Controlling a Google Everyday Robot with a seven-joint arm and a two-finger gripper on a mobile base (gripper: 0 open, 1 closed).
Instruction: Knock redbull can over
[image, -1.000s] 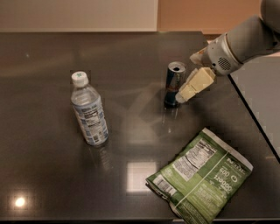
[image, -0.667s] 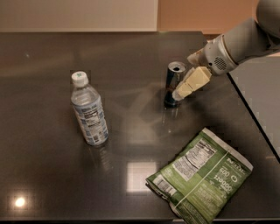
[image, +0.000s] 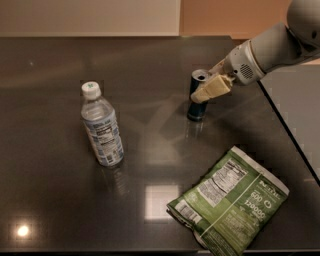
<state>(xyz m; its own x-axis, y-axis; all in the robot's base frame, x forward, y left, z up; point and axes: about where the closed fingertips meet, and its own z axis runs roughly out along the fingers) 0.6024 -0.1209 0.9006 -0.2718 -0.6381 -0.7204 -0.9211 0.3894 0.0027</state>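
The redbull can (image: 196, 105) is a slim dark blue can with a silver top. It stands upright on the dark table (image: 150, 150), right of centre. My gripper (image: 210, 88) reaches in from the upper right on a white arm. Its cream tip lies across the can's upper right side and appears to touch it, hiding part of the can.
A clear water bottle (image: 101, 127) with a white cap stands upright at the left. A green snack bag (image: 230, 200) lies flat at the front right. The table's right edge (image: 290, 135) runs diagonally close behind the arm.
My gripper has moved slightly left and up along the can's side. The can still stands in the same place. The bottle and bag have not moved.
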